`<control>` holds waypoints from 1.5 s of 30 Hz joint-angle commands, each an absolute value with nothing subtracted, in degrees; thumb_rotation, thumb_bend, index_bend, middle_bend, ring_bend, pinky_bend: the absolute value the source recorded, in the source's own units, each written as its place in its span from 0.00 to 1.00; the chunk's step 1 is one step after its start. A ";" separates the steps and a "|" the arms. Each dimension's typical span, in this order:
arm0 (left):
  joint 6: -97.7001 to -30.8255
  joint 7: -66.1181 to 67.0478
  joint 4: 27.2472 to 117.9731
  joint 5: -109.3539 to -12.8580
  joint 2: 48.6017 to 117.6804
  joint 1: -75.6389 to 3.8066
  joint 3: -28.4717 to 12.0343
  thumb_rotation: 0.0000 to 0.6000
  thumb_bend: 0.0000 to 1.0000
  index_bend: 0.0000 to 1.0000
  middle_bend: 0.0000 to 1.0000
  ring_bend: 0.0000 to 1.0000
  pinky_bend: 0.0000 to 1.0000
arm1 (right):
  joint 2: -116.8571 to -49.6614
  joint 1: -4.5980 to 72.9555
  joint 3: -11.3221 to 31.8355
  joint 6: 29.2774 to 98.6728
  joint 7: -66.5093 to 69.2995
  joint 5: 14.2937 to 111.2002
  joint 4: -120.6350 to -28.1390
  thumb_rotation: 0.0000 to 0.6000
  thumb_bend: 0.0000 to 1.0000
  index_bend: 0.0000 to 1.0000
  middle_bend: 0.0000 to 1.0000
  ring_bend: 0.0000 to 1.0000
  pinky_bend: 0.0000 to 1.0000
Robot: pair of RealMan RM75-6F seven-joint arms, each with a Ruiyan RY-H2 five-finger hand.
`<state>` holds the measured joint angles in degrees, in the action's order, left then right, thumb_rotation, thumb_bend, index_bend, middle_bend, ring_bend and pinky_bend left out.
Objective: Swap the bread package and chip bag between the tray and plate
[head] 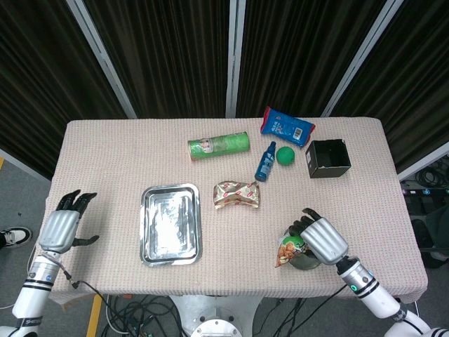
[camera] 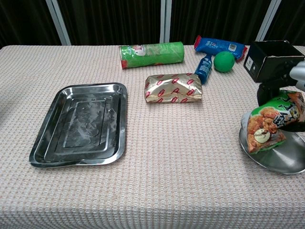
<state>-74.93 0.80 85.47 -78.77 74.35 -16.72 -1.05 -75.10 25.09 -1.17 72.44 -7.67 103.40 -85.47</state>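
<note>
The chest view's right edge crops the right hand [camera: 291,98] and plate [camera: 279,160]

A lab or test room: black curtains [head: 161,49] with pale frame bars behind a cloth-covered counter [head: 112,161], loose cables [head: 140,312] on the grey floor beneath.

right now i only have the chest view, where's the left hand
Observer: the left hand is over the table, just inside its left edge, about level with the tray, fingers apart, holding nothing.
Operator: and the right, i only see a bit of it
Observer: the head view shows the whole right hand over the plate, back up, gripping the chip bag.
Operator: where's its forearm
Observer: it runs back off the table's near right edge, touching nothing I can see.
</note>
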 commanded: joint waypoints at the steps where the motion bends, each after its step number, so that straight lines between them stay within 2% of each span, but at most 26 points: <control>1: -75.28 0.40 85.60 -78.71 74.06 -16.26 -1.27 1.00 0.06 0.11 0.12 0.01 0.09 | -74.69 28.68 0.81 69.37 -10.25 104.39 -89.85 1.00 0.23 0.62 0.61 0.45 0.23; 8: -74.73 -0.65 84.76 -77.55 73.44 -15.21 -1.57 1.00 0.06 0.11 0.12 0.01 0.09 | -82.92 35.39 4.50 61.36 -15.20 102.60 -90.19 1.00 0.21 0.62 0.60 0.45 0.19; 12: -75.16 -1.44 84.18 -77.37 73.06 -14.38 -1.74 1.00 0.06 0.11 0.12 0.01 0.09 | -88.15 38.83 6.41 56.80 -15.58 99.33 -88.38 1.00 0.17 0.56 0.59 0.42 0.17; 14: -75.38 -1.70 83.88 -77.40 72.90 -14.02 -1.76 1.00 0.06 0.11 0.12 0.01 0.09 | -89.28 40.26 6.90 54.59 -15.45 97.95 -87.66 1.00 0.13 0.47 0.55 0.37 0.15; 16: -75.55 -2.15 83.59 -77.41 72.70 -13.63 -1.79 1.00 0.06 0.11 0.12 0.01 0.09 | -89.35 41.60 7.34 51.65 -16.32 95.85 -87.63 1.00 0.09 0.33 0.48 0.29 0.09; 18: -75.79 -2.60 83.28 -77.42 72.50 -13.28 -1.91 1.00 0.06 0.11 0.12 0.01 0.09 | -88.60 42.34 7.87 49.43 -17.72 93.40 -88.32 1.00 0.03 0.13 0.35 0.15 0.02; 21: -75.84 -3.18 82.89 -77.39 72.19 -12.94 -2.09 1.00 0.06 0.11 0.12 0.01 0.08 | -86.81 42.67 8.78 47.00 -20.67 88.88 -90.25 1.00 0.00 0.00 0.19 0.01 0.00; 24: -75.98 -3.66 82.63 -77.50 72.07 -12.70 -2.34 1.00 0.06 0.11 0.12 0.01 0.09 | -85.01 42.61 9.38 46.68 -22.68 85.84 -92.59 1.00 0.00 0.00 0.12 0.00 0.00; 33: -75.92 -4.27 82.72 -78.18 72.04 -12.52 -2.83 1.00 0.06 0.11 0.12 0.01 0.08 | -79.09 42.37 13.79 51.48 -22.59 81.35 -96.69 1.00 0.00 0.00 0.11 0.00 0.00; 37: -75.78 -4.61 82.66 -78.40 72.15 -12.46 -2.94 1.00 0.06 0.11 0.12 0.01 0.09 | -79.10 45.08 15.93 47.47 -23.71 73.83 -92.90 1.00 0.00 0.00 0.10 0.00 0.00; 45: -75.84 -4.68 82.70 -78.72 71.81 -12.02 -2.95 1.00 0.06 0.11 0.12 0.01 0.08 | -86.81 52.43 14.89 38.19 -26.30 59.96 -81.66 1.00 0.00 0.00 0.06 0.00 0.00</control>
